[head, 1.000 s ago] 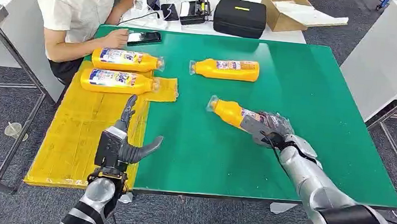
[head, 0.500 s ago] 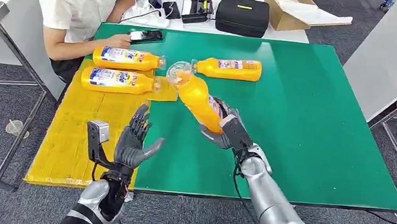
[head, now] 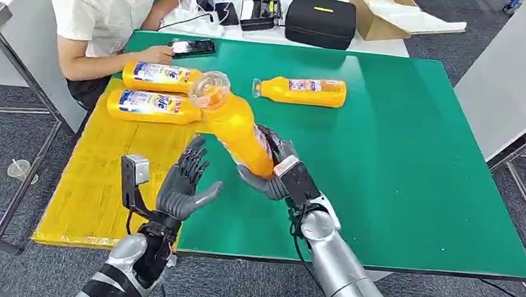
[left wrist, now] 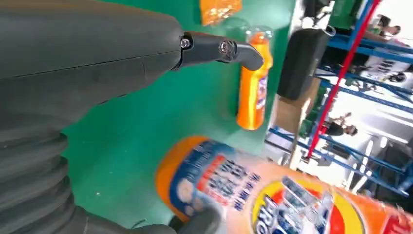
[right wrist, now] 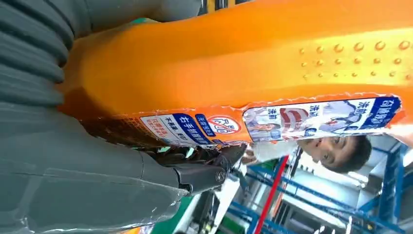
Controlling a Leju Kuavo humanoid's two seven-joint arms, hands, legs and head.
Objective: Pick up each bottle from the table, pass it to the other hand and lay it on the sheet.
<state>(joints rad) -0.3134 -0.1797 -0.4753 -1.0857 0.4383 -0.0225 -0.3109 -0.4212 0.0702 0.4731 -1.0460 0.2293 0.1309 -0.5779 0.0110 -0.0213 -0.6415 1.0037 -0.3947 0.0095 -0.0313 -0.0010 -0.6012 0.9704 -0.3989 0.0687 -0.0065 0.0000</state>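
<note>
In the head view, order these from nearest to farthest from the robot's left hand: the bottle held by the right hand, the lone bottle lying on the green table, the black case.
From the left hand:
1. Held bottle, just right of it, gripped by the right hand.
2. Lone bottle, lying on the green table, farther back and right.
3. Black case, beyond the table's far edge.

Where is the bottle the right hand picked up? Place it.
In the head view, the held bottle is gripped by the right hand above the green table, tilted toward the left hand.

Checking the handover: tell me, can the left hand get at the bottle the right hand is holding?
Probably yes. The left hand is open, fingers spread, beside the raised bottle that the right hand grips at its base, with nothing between them.
</note>
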